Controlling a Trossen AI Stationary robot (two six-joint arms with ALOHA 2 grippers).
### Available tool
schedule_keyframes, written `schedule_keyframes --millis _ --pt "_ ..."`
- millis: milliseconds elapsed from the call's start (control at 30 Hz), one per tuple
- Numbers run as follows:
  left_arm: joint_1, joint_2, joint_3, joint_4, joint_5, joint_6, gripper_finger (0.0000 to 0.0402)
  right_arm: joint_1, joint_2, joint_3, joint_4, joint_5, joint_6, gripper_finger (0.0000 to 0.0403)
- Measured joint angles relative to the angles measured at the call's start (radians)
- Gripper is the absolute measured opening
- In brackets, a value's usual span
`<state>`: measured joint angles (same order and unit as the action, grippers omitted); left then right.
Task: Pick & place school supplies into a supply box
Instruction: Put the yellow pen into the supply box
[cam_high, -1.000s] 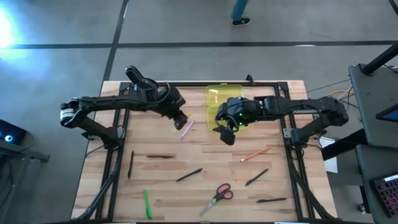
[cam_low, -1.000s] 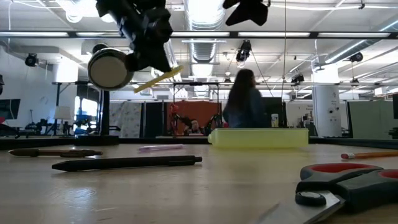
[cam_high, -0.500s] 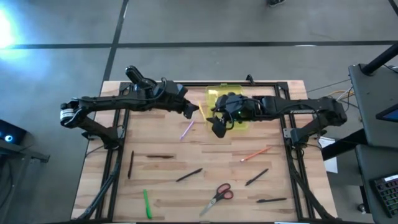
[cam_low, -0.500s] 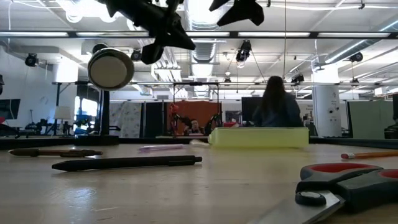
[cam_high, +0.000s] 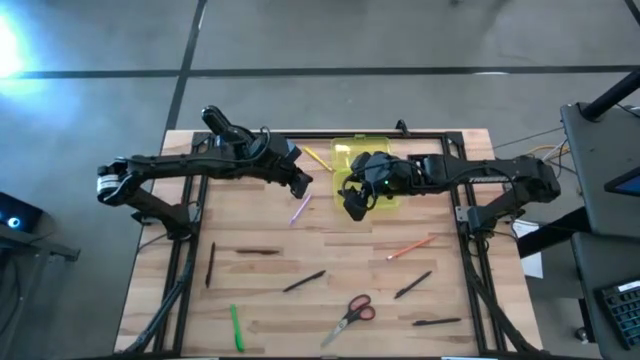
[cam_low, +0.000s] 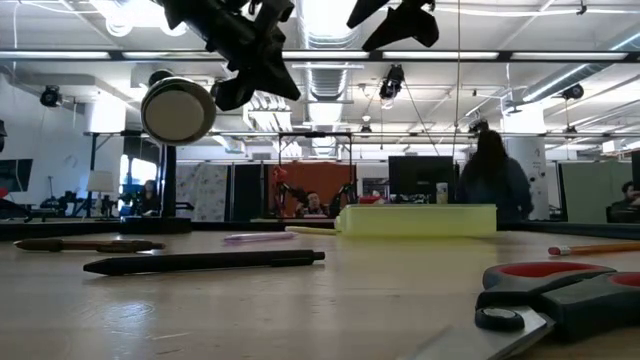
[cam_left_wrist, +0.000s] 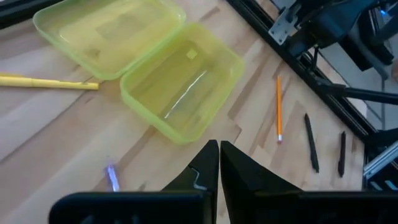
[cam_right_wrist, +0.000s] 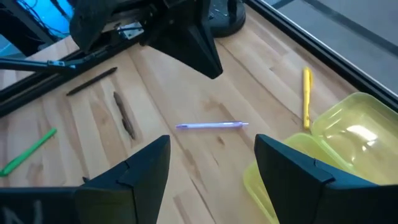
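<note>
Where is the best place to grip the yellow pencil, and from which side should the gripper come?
Probably at mid-shaft, coming straight down with the fingers across it. The yellow pencil lies flat on the table, just outside the box beside its open lid. The shaft is thin, and the end nearest the lid leaves little room there.

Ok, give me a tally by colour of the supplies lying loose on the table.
Black or dark pens: 5
Green pen: 1
Orange pencil: 1
Yellow pencil: 1
Pink-purple pen: 1
Red-handled scissors: 1
Total: 10; supply box holds none.
</note>
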<state>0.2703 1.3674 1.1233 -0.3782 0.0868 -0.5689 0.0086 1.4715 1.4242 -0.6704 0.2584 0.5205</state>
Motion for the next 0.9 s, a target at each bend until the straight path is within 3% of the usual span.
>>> schedule_keyframes --millis 100,300,467,767,900 --pt "0.000 -0.004 0.000 -0.011 -0.011 0.028 0.0000 -0.007 0.005 -0.013 0.001 0.003 0.000 0.0226" --pt "-0.006 -0.047 0.000 -0.108 -0.127 0.098 0.0000 -0.027 0.008 -0.039 0.014 -0.005 0.022 0.0226" --pt "-0.026 -0.100 0.000 -0.176 -0.209 0.230 0.0000 -0.079 0.009 -0.044 0.038 -0.106 0.014 0.0219" --pt "-0.037 -0.049 0.000 -0.157 -0.235 0.839 0.0000 -0.102 -0.059 -0.044 0.004 -0.135 -0.003 0.0199" --pt "-0.042 0.007 0.006 -0.096 -0.243 0.995 0.0008 -0.101 -0.121 -0.044 -0.055 -0.114 0.000 0.0192"
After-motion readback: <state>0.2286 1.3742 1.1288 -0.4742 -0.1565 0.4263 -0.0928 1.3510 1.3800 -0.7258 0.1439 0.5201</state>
